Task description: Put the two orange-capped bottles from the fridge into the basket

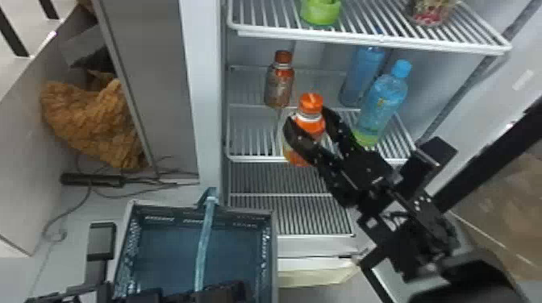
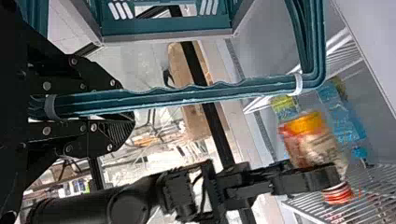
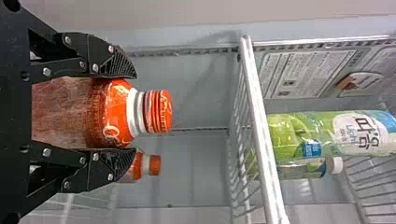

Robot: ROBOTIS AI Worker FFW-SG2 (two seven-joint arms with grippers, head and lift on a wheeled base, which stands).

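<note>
Right tool (image 3: pixel 133 114): clasps bottle (image 3: pixel 109 112); left tool (image 2: pixel 125 105): holds basket handle (image 2: pixel 210 93). Swung low, could snag basket handle left of right tool.

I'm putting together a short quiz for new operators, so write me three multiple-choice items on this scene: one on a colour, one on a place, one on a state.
1. What colour is the handle of the basket?
A) orange
B) blue-green
C) white

2. Where does the farther orange-capped bottle stand?
A) on a fridge shelf
B) in the basket
C) on the floor

3. How are the right gripper's fingers?
A) wide open with nothing between them
B) closed on a blue bottle
C) closed on the nearer orange-capped bottle

Answers:
1. B: the head view and left wrist view both show it blue-green.
2. A: the head view shows it upright inside the fridge, left of the blue bottles.
3. C: the right wrist view shows one finger on each side of it, below its cap.
</note>
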